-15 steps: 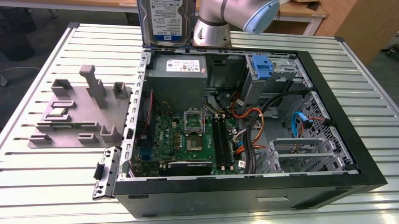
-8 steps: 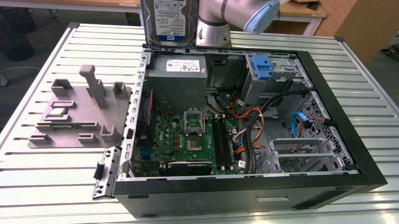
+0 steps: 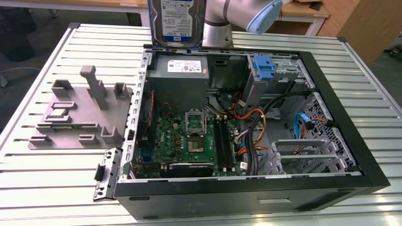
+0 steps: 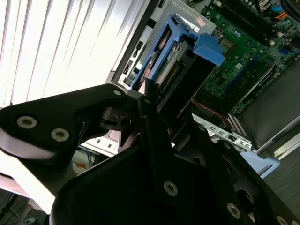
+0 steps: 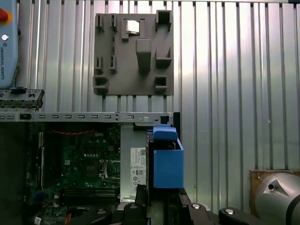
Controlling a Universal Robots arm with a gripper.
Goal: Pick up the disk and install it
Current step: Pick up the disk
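One gripper (image 4: 166, 105) has its black fingers (image 4: 149, 101) clamped on the disk (image 3: 178, 21) and holds it in the air, touching nothing else. In the exterior view the disk stands upright with its label towards the camera, above the far edge of the case (image 3: 351, 141) and just in front of the arm (image 3: 242, 19). In the first wrist view a blue bracket (image 5: 168, 164) wraps the disk's end.

The case lies open on its side on a slatted table (image 3: 37, 188). The power supply (image 3: 179, 75) sits directly under the disk. Nearer the camera are the motherboard (image 3: 188, 136) and, beside it, orange and blue cables (image 3: 257, 122). At the far corner on the exterior view's right, a drive cage (image 3: 285, 70) holds a blue clip (image 3: 264, 68).

A grey fixture (image 3: 75, 113) rests on the table just beside the case, on the exterior view's left. A small silvery square part (image 5: 133, 26) sits in one of its pockets.
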